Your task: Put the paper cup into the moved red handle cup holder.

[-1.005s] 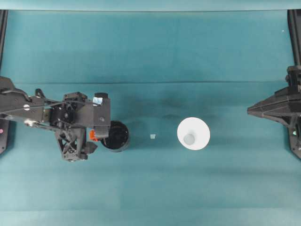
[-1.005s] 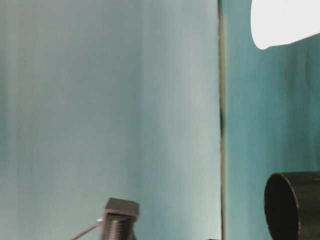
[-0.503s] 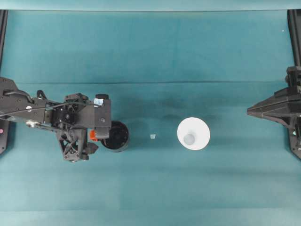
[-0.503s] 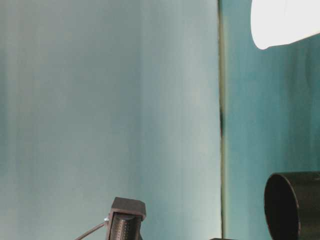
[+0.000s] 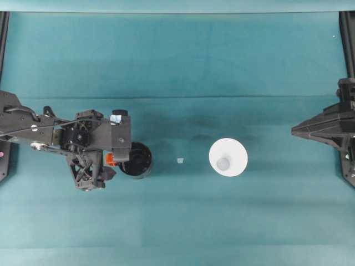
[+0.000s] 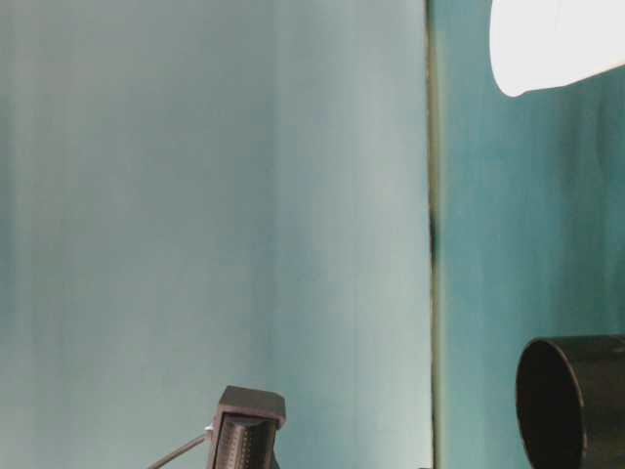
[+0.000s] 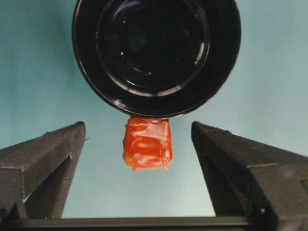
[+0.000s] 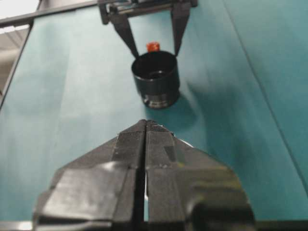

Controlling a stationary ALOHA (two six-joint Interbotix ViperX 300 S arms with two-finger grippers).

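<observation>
The red handle cup holder (image 5: 137,160) is a glossy black cylinder standing left of the table's centre, its orange-red handle tab (image 5: 110,160) pointing left. In the left wrist view the holder (image 7: 156,53) sits just ahead and the tab (image 7: 147,144) lies in the gap of my open left gripper (image 7: 137,127), touching neither finger (image 7: 48,159). The white paper cup (image 5: 228,157) stands upright to the right of centre, free of both grippers. My right gripper (image 5: 294,131) is shut and empty at the far right edge, pointing at the holder (image 8: 155,79).
A small pale scrap (image 5: 180,160) lies on the teal cloth (image 5: 177,221) between holder and cup. Dark frame rails (image 5: 348,33) run along the table's left and right edges. In the table-level view the cup (image 6: 552,44) and holder (image 6: 576,401) stand well apart.
My left arm has shifted slightly, sinking a little at the handle tab. Holder, paper cup and right arm have not moved.
</observation>
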